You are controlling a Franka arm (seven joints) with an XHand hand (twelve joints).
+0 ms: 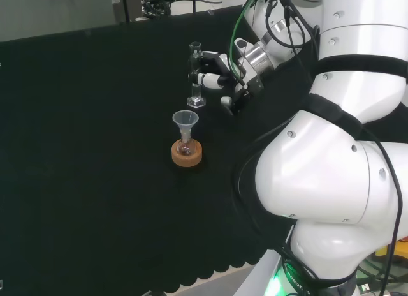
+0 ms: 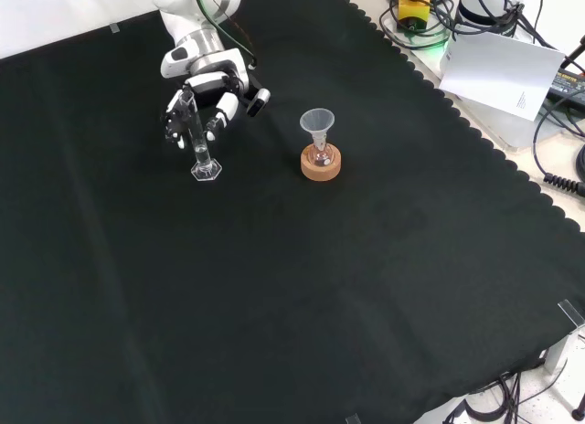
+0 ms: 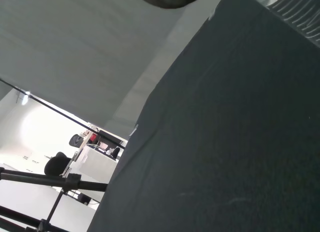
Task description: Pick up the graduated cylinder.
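The clear graduated cylinder (image 1: 196, 66) stands upright on its hexagonal foot on the black cloth; in the front view the graduated cylinder (image 2: 198, 141) is at the upper left. The black and white hand (image 1: 220, 79) reaches it from the right in the head view. Its fingers (image 1: 203, 79) are curled against the middle of the tube. In the front view the hand (image 2: 208, 88) comes down from the top, with fingers (image 2: 174, 122) on both sides of the tube and the thumb sticking out to the right, away from it. The foot rests on the cloth.
A small flask with a clear funnel (image 1: 185, 120) in its neck sits on a cork ring (image 1: 187, 153) just nearer than the cylinder in the head view, right of it as the funnel (image 2: 317, 122) shows in the front view. The cloth's scalloped edge (image 2: 475, 136) runs along the right.
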